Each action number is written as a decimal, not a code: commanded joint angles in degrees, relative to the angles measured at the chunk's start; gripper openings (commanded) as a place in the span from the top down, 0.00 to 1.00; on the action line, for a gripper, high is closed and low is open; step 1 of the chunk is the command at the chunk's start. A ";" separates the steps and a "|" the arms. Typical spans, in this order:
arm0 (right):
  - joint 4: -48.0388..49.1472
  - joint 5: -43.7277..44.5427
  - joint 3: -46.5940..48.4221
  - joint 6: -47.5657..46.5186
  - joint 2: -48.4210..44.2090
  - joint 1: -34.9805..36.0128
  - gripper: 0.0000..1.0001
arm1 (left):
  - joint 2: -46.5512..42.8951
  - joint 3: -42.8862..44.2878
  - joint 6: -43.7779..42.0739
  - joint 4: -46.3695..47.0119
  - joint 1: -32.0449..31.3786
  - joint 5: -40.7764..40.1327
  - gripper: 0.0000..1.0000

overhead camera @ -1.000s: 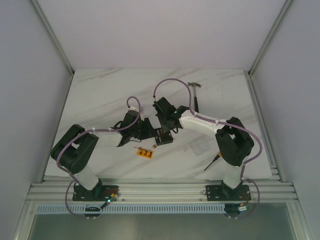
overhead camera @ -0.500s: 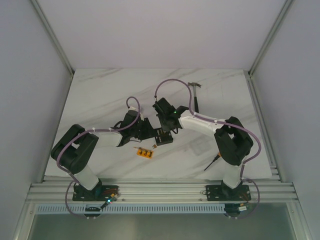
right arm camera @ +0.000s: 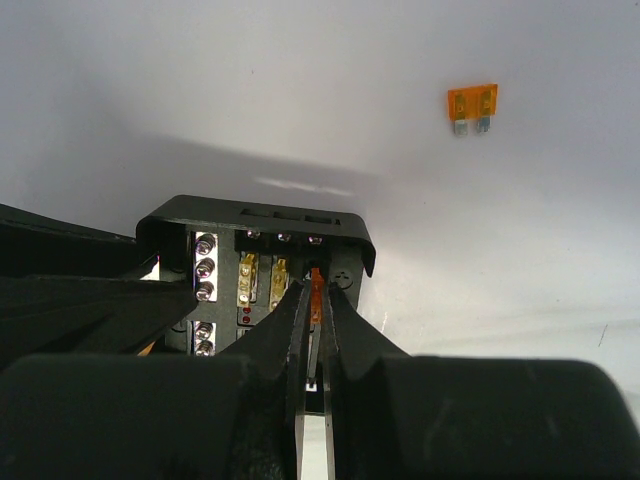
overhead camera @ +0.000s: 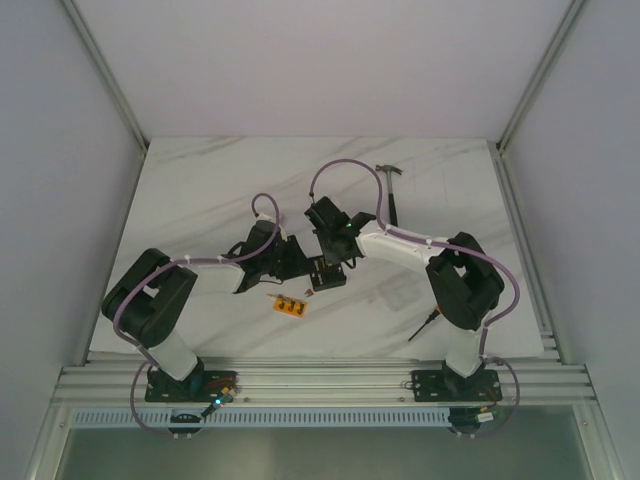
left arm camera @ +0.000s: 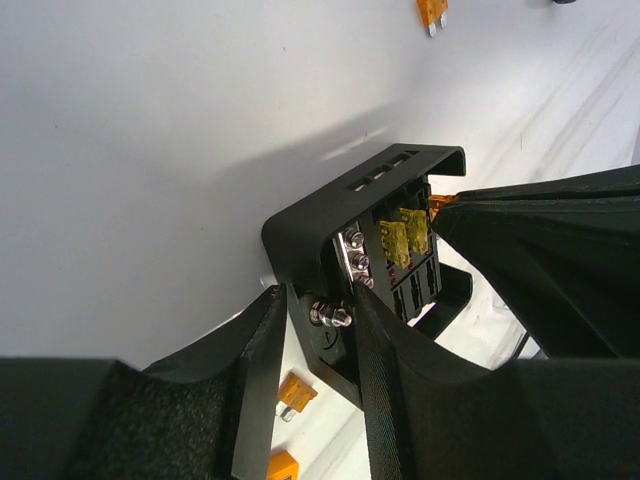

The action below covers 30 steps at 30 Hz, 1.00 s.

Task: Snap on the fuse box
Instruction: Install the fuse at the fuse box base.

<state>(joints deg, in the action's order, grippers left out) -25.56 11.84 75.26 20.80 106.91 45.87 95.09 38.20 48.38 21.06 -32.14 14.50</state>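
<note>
Fuse box (left arm camera: 310,215) sits clamped in left jaws, while right jaws pinch an orange fuse (right arm camera: 316,290) at its slots

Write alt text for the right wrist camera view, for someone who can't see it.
The right hand pinches an orange fuse at the open black fuse box, beside two seated yellow fuses. A loose orange fuse lies on the white table beyond.

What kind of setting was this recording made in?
Probably a lab robot workcell: a marble-look table boxed in by plain white walls and aluminium rails, with a fuse box and hammer laid out.
</note>
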 commanded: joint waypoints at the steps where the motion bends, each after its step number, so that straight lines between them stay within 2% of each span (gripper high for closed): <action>1: -0.28 0.30 0.95 0.98 2.08 0.45 1.00 | 1.04 -0.02 0.05 -0.78 0.32 -0.08 0.58; 13: -0.09 2.51 0.85 0.39 3.04 1.60 1.00 | 0.89 -0.39 0.71 -0.32 0.32 0.42 0.60; 20: 3.45 2.10 -1.86 -0.79 2.50 2.20 1.00 | 0.96 -0.83 1.20 -0.01 0.30 0.36 0.60; 30: 3.72 3.13 -4.98 -2.10 1.84 1.36 1.00 | 0.24 -1.47 1.19 -0.27 0.32 -0.37 0.61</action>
<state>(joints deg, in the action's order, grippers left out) -22.11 15.07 73.43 19.35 107.07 47.59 95.09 37.80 49.54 21.78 -31.99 14.55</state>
